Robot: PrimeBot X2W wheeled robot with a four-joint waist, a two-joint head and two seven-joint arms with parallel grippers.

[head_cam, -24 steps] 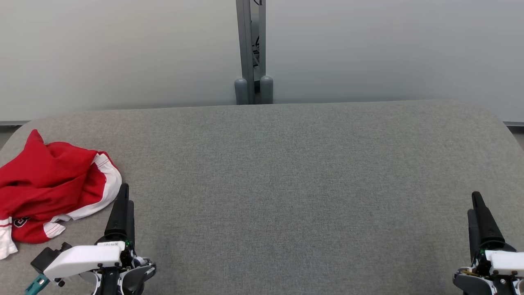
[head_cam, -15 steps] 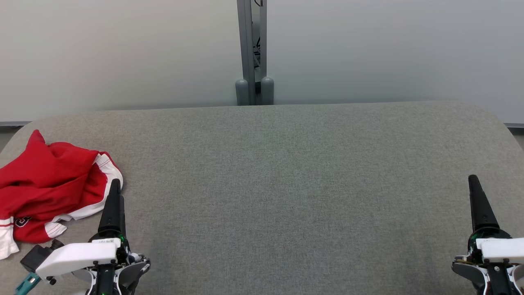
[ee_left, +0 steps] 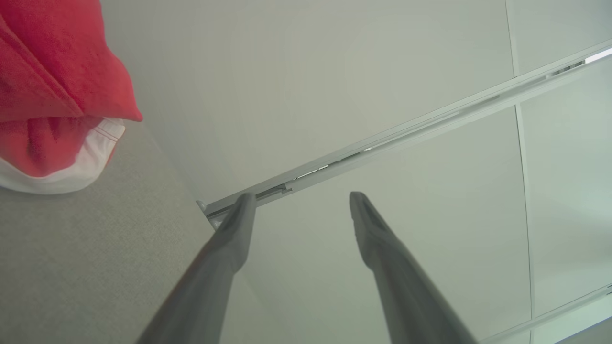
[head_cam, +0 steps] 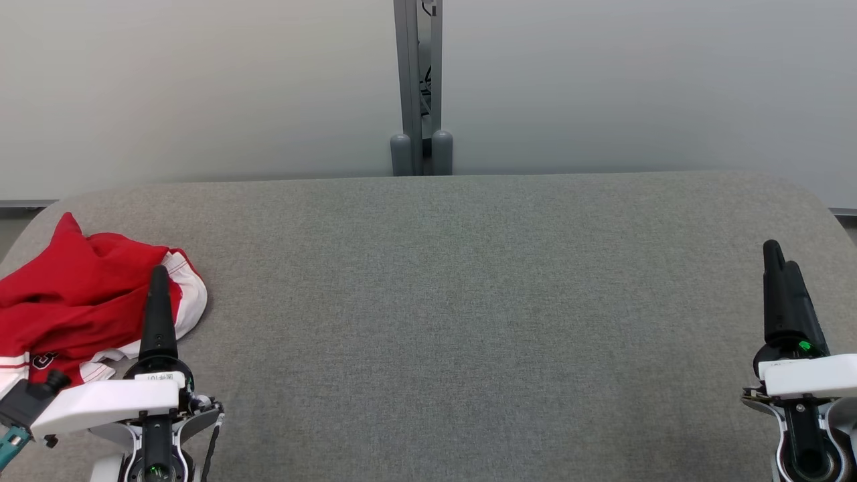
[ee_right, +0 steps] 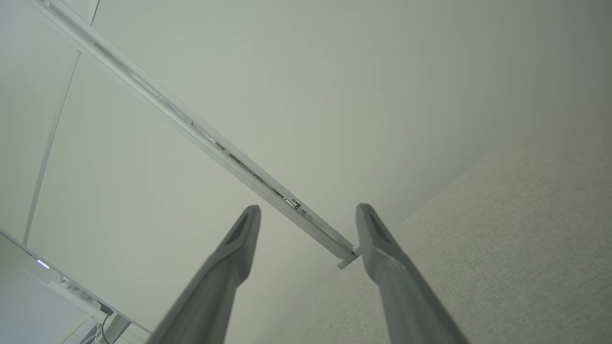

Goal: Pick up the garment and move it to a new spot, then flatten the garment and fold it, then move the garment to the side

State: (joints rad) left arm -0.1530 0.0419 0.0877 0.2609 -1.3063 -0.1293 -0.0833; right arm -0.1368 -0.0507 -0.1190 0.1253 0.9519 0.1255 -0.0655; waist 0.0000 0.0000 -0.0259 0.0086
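Lying crumpled at the left end of the grey padded table (head_cam: pixel 469 301), the red garment (head_cam: pixel 80 301) with white trim is seen in a heap. The left gripper (head_cam: pixel 159 276) is held at its right edge, overlapping it in the head view; contact cannot be judged. In the left wrist view the fingers (ee_left: pixel 224 258) are spread wide and empty. The right gripper (head_cam: pixel 780 258) is placed near the table's right end, well apart from the garment, fingers likewise wide, empty.
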